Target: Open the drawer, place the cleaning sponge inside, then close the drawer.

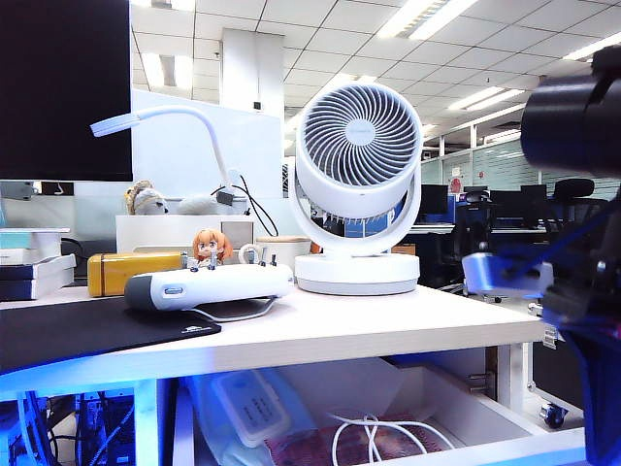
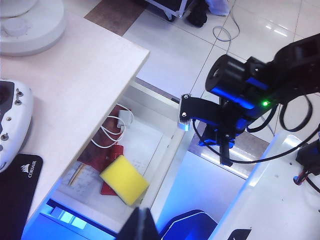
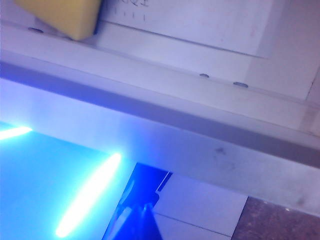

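Observation:
The drawer stands pulled out from under the desk, its front panel glowing blue. The cleaning sponge, a yellow block, lies loose inside near the front wall, on papers and a red item; its corner also shows in the right wrist view. My left gripper hovers above the drawer's front edge, shut and holding nothing. My right gripper is shut and empty, low and close in front of the drawer's front panel; the left wrist view shows its tip pointing down outside the drawer.
On the desk stand a white fan, a white handheld device, a golden-yellow case, a small figurine and a black mat. White cables lie in the drawer. My right arm fills the right edge of the exterior view.

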